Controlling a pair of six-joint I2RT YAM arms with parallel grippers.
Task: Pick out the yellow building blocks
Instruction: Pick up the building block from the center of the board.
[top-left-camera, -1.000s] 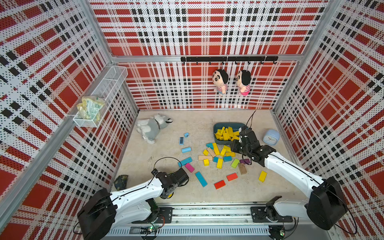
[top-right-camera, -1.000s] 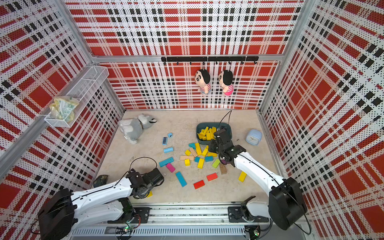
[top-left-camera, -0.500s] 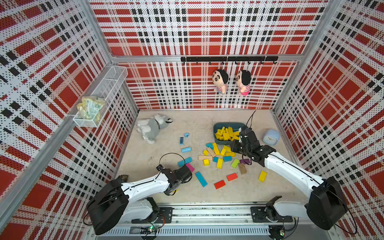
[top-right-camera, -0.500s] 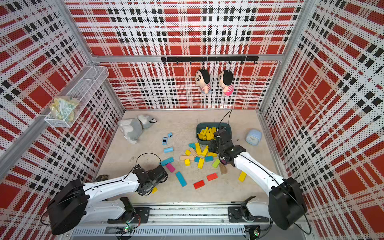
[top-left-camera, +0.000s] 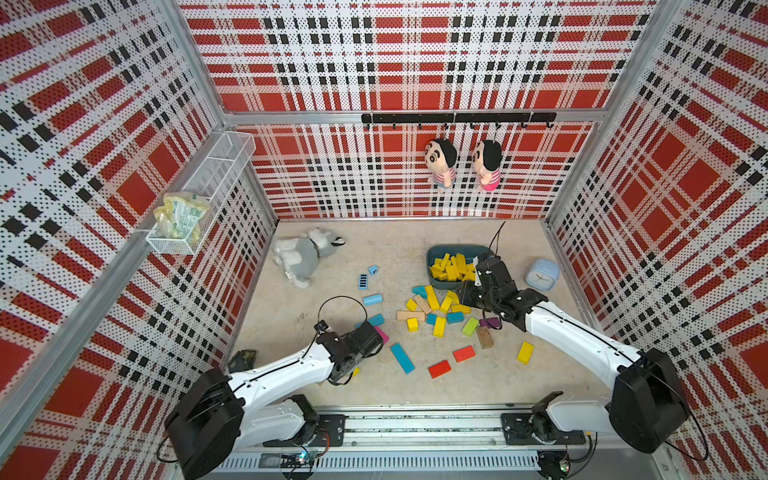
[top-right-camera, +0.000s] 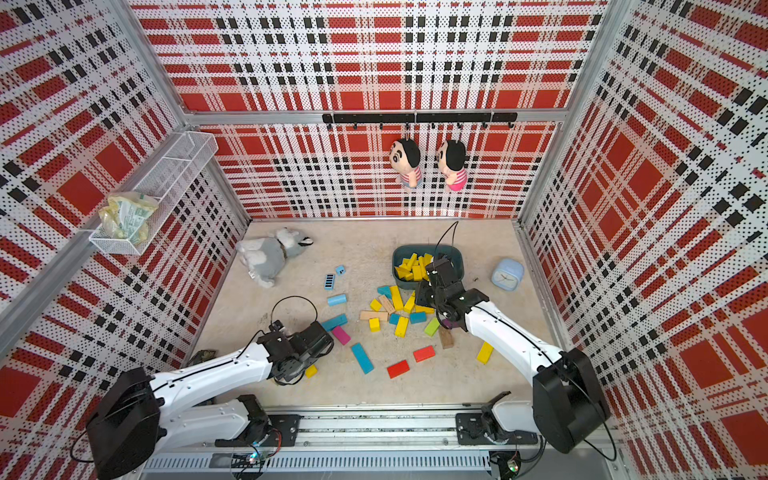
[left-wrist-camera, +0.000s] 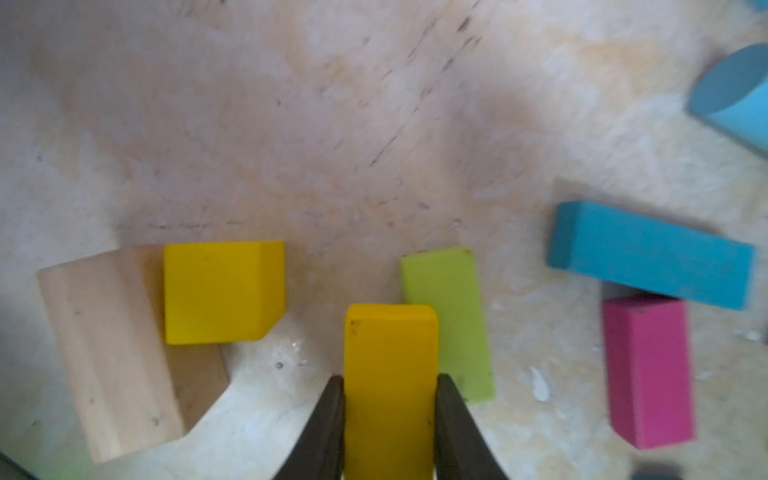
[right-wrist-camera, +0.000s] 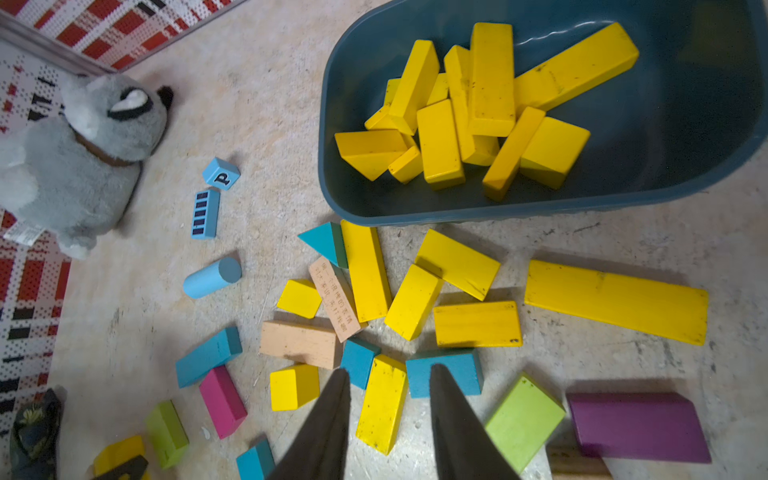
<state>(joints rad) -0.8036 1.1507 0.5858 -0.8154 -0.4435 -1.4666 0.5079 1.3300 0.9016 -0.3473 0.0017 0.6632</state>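
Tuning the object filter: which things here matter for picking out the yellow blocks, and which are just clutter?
Job: loose yellow blocks, yellow block held by left gripper, open right gripper, teal bin.
Clutter: blue block, pink block, lime-green block, tan block, plush raccoon, clock, hanging dolls.

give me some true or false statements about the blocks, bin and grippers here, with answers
1. The left gripper is shut on a yellow block. True.
2. The bin is empty. False: it holds a pile of yellow blocks.
3. The right gripper grips a purple block. False: it is open and empty; the purple block lies on the table.
4. Two dolls hang from the rail. True.
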